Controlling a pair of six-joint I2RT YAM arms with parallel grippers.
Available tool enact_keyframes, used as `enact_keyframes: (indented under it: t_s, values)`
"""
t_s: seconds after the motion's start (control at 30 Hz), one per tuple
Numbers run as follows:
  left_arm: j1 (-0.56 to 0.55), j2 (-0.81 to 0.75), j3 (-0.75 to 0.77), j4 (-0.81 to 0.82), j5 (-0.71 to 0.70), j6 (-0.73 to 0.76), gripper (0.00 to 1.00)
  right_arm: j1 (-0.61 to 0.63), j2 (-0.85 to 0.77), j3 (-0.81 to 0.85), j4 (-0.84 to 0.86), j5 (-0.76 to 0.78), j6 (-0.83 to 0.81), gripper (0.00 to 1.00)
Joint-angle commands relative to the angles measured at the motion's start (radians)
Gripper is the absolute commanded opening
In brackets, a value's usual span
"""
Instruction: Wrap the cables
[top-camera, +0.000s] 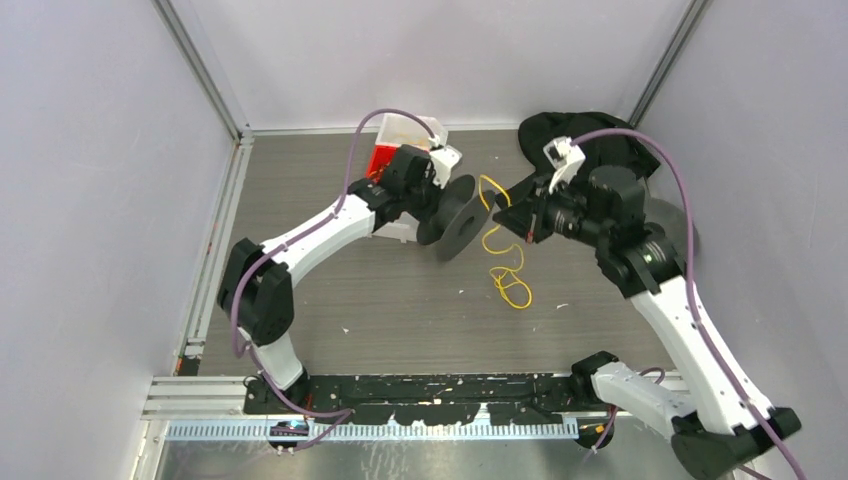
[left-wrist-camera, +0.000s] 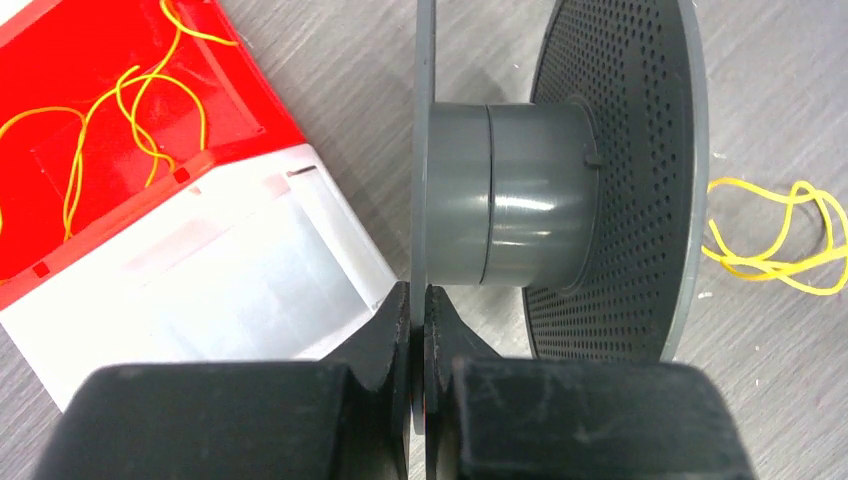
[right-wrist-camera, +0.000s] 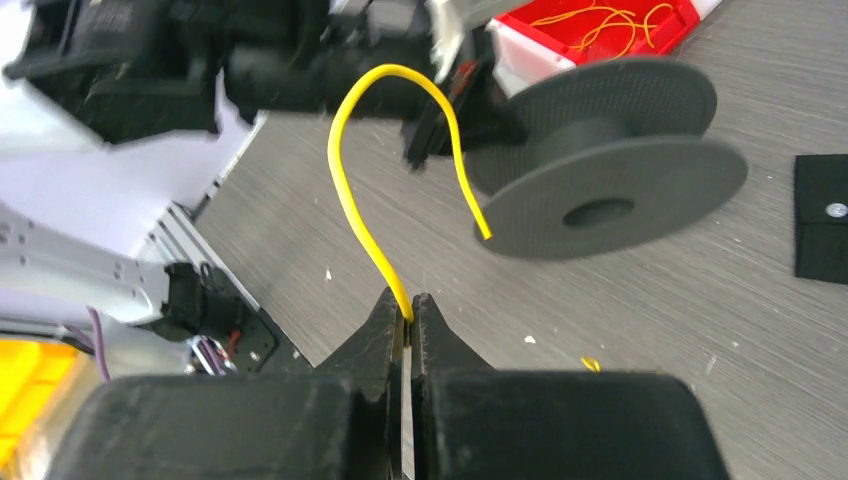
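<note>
A yellow cable (right-wrist-camera: 332, 160) was pinched between the closed fingers of the right gripper (right-wrist-camera: 410, 308). It arched up from them, and its free end hung just beside the dark grey spool (right-wrist-camera: 600, 160). The rest was seen trailing in loose loops on the table (top-camera: 400, 300) between the two arms. The thin flange of the spool was clamped by the shut left gripper (left-wrist-camera: 418, 305), so that the spool was held on edge. More yellow cables (left-wrist-camera: 110, 110) were seen lying in a red-and-white bin (left-wrist-camera: 250, 260) beside it.
</note>
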Motion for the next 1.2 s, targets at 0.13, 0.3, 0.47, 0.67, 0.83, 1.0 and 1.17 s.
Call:
enact_keyframes:
  t_s: [0.13, 0.3, 0.47, 0.67, 0.83, 1.0, 1.17]
  values:
    - [-0.019, -0.140, -0.118, 0.151, 0.023, 0.002, 0.00, -0.150, 0.140, -0.062, 0.352, -0.276, 0.143, 0.00]
    - [-0.019, -0.133, -0.078, 0.077, 0.027, -0.004, 0.16, -0.150, 0.207, -0.095, 0.481, -0.314, 0.199, 0.01]
    - [-0.019, -0.125, -0.039, 0.006, 0.035, -0.032, 0.24, -0.150, 0.260, -0.113, 0.554, -0.340, 0.254, 0.00]
    - [-0.019, -0.144, -0.039, -0.012, 0.051, -0.063, 0.37, -0.150, 0.295, -0.170, 0.642, -0.349, 0.298, 0.01]
    - [-0.017, -0.140, -0.027, -0.040, 0.084, -0.087, 0.49, -0.150, 0.324, -0.220, 0.723, -0.377, 0.346, 0.01]
    - [0.005, -0.151, -0.031, -0.058, 0.150, -0.114, 0.60, -0.151, 0.349, -0.250, 0.776, -0.380, 0.370, 0.01]
    - [0.024, -0.171, -0.048, -0.055, 0.207, -0.148, 0.62, -0.149, 0.377, -0.268, 0.821, -0.389, 0.394, 0.01]
